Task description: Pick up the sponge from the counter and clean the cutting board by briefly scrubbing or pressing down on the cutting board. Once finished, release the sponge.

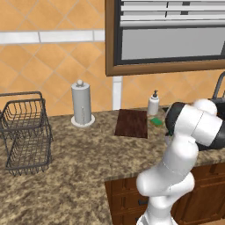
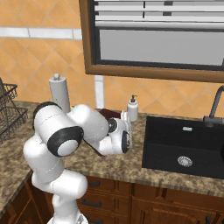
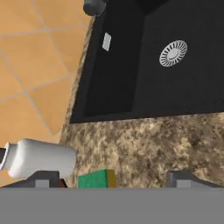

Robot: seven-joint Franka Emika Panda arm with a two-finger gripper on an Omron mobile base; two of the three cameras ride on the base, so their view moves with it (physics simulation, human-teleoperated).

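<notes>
The sponge (image 3: 97,179), green over a yellow layer, lies on the granite counter (image 3: 166,140) between my gripper's (image 3: 114,180) two dark fingertips (image 3: 43,179). The tips stand far wider apart than the sponge, so the gripper is open and grips nothing. In the left base view the sponge (image 1: 156,121) rests on the counter (image 1: 79,154) just right of the dark reddish-brown cutting board (image 1: 132,123), and the arm's white elbow hides the hand. A corner of the cutting board (image 2: 106,113) peeks out behind the arm in the right base view.
A white soap dispenser (image 1: 153,103) (image 3: 39,158) stands right beside the sponge. The black sink (image 2: 186,146) (image 3: 144,57) with its faucet (image 2: 214,105) lies to the right. A paper towel holder (image 1: 82,105) and a wire basket (image 1: 24,132) stand to the left.
</notes>
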